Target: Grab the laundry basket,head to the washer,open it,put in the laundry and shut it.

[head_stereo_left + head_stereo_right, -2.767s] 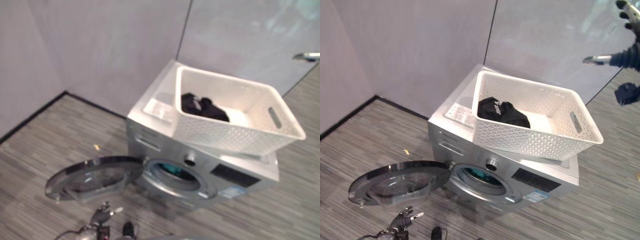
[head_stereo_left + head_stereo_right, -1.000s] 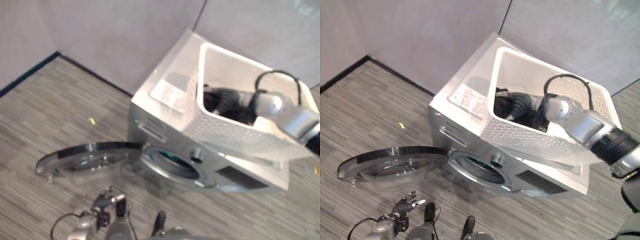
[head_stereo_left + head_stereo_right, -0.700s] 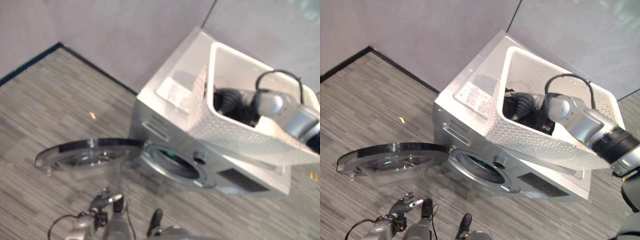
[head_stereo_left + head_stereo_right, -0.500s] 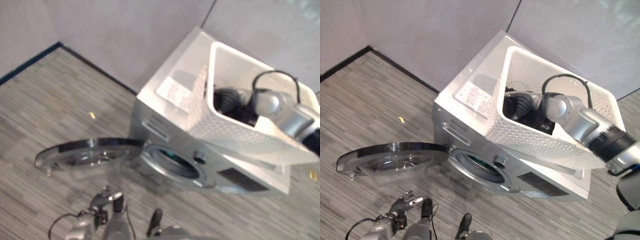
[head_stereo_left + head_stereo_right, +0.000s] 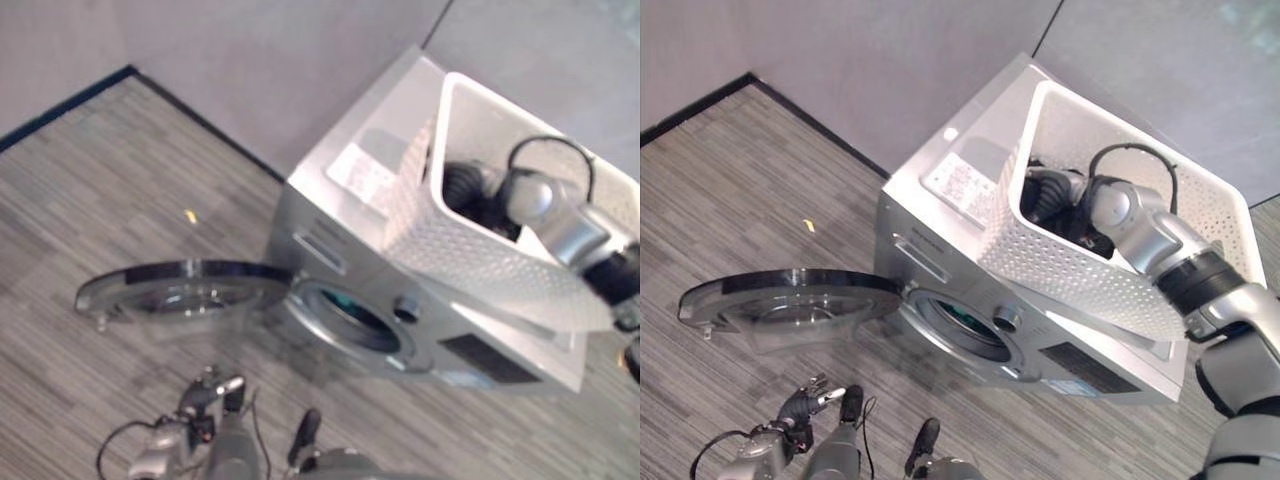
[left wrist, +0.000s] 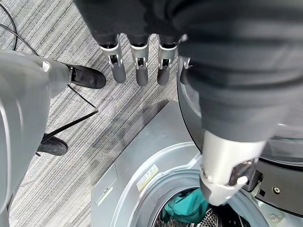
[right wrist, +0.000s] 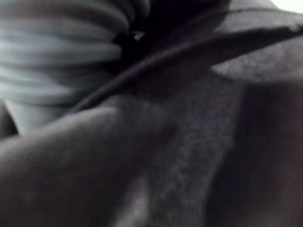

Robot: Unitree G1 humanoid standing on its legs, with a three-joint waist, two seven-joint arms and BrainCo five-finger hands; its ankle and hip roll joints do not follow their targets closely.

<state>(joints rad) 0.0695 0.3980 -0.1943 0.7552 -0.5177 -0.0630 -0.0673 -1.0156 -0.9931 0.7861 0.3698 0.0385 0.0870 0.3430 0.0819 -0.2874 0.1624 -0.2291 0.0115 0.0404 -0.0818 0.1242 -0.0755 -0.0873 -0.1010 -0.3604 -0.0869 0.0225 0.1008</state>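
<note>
My right hand (image 5: 1045, 190) is down in the basket (image 5: 1070, 272).
It's buried in dark laundry (image 7: 189, 142), grip unclear; left hand (image 6: 142, 61) hangs slack-fingered by the washer (image 5: 940, 215).

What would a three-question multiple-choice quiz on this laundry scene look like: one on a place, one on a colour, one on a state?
1. Where is the laundry basket?
A. On the floor
B. On top of the washer
C. Inside the drum

2. What colour is the cloth already in the drum?
A. Teal
B. Red
C. Yellow

3. How is the washer door?
A. Shut
B. Swung open
C. Missing

Answers: 1 B, the basket rests on the washer's lid. 2 A, teal fabric shows in the left wrist view. 3 B, the round door stands out beside the opening.
</note>
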